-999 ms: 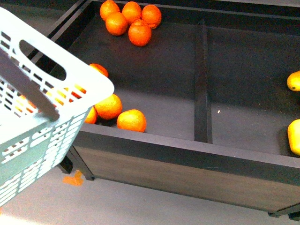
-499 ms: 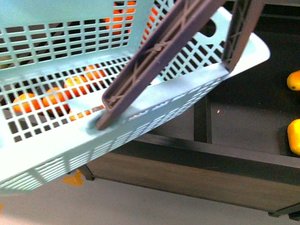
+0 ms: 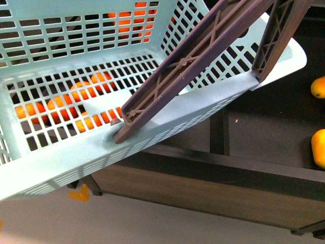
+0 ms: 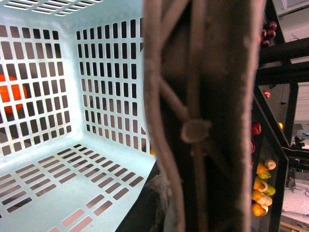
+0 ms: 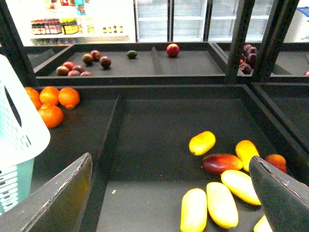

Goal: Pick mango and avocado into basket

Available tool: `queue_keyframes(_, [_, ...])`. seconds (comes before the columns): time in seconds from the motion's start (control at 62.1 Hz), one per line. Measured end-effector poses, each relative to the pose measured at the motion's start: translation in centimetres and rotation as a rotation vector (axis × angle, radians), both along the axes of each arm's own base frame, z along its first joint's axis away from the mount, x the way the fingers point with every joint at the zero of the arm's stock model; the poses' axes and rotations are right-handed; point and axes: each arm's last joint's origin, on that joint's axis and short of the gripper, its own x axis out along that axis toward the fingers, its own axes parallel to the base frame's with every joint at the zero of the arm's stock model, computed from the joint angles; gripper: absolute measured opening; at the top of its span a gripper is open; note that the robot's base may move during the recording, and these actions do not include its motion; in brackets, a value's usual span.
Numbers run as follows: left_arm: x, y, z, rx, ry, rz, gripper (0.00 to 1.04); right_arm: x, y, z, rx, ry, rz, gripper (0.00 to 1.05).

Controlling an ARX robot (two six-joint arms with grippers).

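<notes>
Above a black display bin (image 3: 218,157), front view: a light turquoise slotted plastic basket (image 3: 61,152) hangs tilted and fills most of the frame, its brown-purple swing handle (image 3: 193,63) slanting across it. Round oranges (image 3: 56,105) show through the lattice, in the bin beyond. Two yellow fruits (image 3: 319,147) sit at the right edge, cut by the frame. Neither arm shows.

Left wrist view: the handle (image 4: 207,121) looms close against the lens, with the basket's floor bare behind it. The left gripper holds the basket by its handle.

Right wrist view: the right gripper (image 5: 170,160) is spread wide and holds nothing. Ahead lies a smooth oblong yellow-orange mango (image 5: 202,143), just beside a dark red mango (image 5: 222,163) and near paler yellow mangoes (image 5: 222,204). The dark green oval avocado (image 5: 132,54) rests in a far bin, well apart.

The likely risks: the crowded pile could put the wrong fruit in the grasp or roll the mango aside. The avocado calls for a long reach. Fruit dropped into the tilted basket would probably roll to its low side and set it swinging.
</notes>
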Motion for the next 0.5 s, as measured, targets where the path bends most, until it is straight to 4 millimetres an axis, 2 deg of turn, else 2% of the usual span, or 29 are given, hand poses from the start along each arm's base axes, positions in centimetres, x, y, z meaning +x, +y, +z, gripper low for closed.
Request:
queue_keyframes(0.209, [0.0, -0.1, 0.0, -0.007, 0.005, -0.012, 0.04, 0.0, 0.0, 0.0, 0.0, 0.0, 0.0, 0.96])
queue_keyframes(0.258, [-0.1, -0.1, 0.0, -0.008, 0.005, -0.013, 0.04, 0.1, 0.1, 0.0, 0.046, 0.123, -0.076, 0.96])
queue_keyframes(0.354, [-0.1, -0.1, 0.0, -0.006, 0.005, -0.009, 0.04, 0.9, -0.5, 0.0, 0.117, 0.448, -0.399, 0.96])
queue_keyframes(0.419, [-0.1, -0.1, -0.1, -0.001, 0.002, -0.009, 0.04, 2.0, -1.0, -0.2, 0.142, 0.509, -0.499, 0.96])
queue_keyframes(0.499, [0.0, 0.0, -0.1, 0.0, 0.003, -0.006, 0.04, 3.7, -1.9, -0.1, 0.157, 0.523, -0.538, 0.96])
